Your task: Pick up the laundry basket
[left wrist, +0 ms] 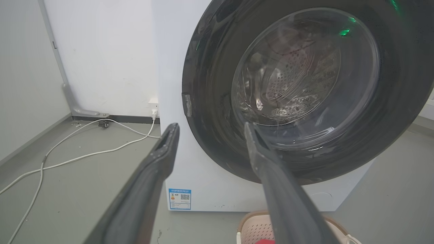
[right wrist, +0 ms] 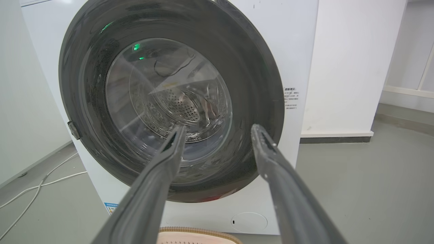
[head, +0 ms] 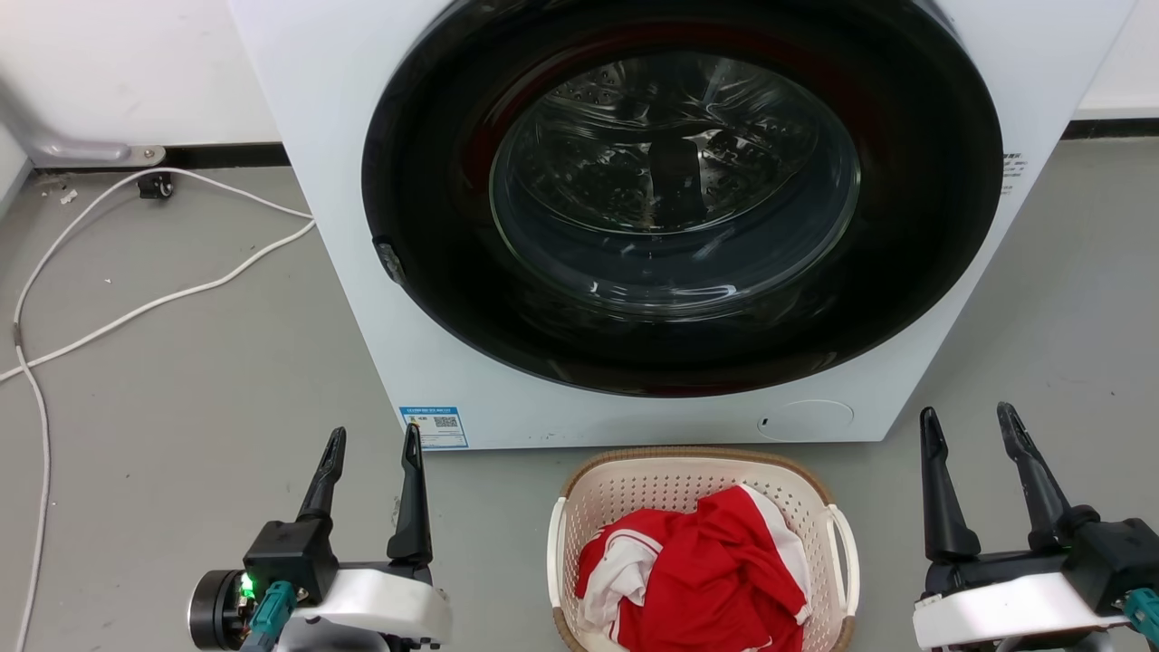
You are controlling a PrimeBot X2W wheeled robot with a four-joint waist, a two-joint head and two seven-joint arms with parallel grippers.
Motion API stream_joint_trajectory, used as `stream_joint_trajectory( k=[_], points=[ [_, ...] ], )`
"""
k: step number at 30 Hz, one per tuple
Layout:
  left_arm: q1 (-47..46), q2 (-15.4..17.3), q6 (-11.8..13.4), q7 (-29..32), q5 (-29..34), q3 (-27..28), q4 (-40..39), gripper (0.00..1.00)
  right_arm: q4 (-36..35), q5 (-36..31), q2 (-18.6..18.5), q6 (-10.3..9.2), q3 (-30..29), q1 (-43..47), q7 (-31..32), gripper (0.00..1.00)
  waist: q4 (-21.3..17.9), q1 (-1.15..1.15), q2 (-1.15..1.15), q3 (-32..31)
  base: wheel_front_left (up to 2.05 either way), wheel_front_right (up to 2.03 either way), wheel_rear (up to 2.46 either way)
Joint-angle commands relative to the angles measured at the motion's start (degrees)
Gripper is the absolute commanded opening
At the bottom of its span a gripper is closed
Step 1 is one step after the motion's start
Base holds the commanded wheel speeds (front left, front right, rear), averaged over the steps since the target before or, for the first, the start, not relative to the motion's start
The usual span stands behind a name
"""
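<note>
Left gripper [head: 374, 435]: two fingers [left wrist: 162, 152] apart, nothing between them, hanging over bare floor [head: 181, 407] at near left. Right gripper [head: 967, 415]: two fingers [right wrist: 271, 159] apart too, nothing held, near right. Both point toward the far side.

Laundry basket [head: 688, 454] sits on the floor between the two grippers, clear of both, just in front of the washing machine [head: 344, 136]. One basket, cream perforated walls, brown rim, two white side handles [head: 555, 552]. Inside: a crumpled heap of red and white clothes [head: 715, 580], bunched toward the near side. Piece count unclear.

One washing machine, white, behind the basket. Its round dark door [head: 435, 272] has a glass window, steel drum [head: 670, 172] visible through it. One blue sticker [head: 435, 427] at its lower left corner.

White cable [head: 136, 312] loops over the floor at far left. Can't tell whether it is one run or two.
</note>
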Motion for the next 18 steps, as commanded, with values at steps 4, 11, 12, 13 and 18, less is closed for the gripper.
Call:
stream_joint_trajectory(
  k=[4,11,12,13,18],
  points=[
    [-0.71,0.15,-0.48,-0.16,0.63,-0.19,0.50,1.00,1.25,-1.01,-0.16,-0.02,-0.82,0.10,-0.10,1.00,-0.29,0.00,0.00,0.74,0.00,0.00,0.00],
    [-5.55,0.13,-3.02,-0.16,0.54,-2.02,3.70,1.00,5.29,-4.39,-0.16,-0.02,-3.55,-4.19,-0.10,1.00,-0.98,0.00,0.00,5.23,0.00,0.00,0.00],
    [-6.52,0.14,-3.39,-0.15,0.17,-2.28,4.85,1.00,6.12,-4.73,-0.15,-0.02,-4.05,-4.86,-0.10,1.00,-1.08,0.00,0.00,6.13,0.00,0.00,0.00],
    [-7.52,0.13,-3.73,-0.16,0.40,-2.66,6.14,1.00,6.86,-5.15,-0.15,-0.02,-4.54,-5.73,-0.10,1.00,-1.19,0.00,0.00,7.01,0.00,0.00,0.00],
    [-13.32,0.12,-5.24,-0.16,0.12,-4.62,13.65,1.00,12.35,-8.04,-0.13,-0.02,-6.26,-10.30,-0.10,1.00,-1.98,0.00,0.00,12.63,0.00,0.00,0.00]
  ],
)
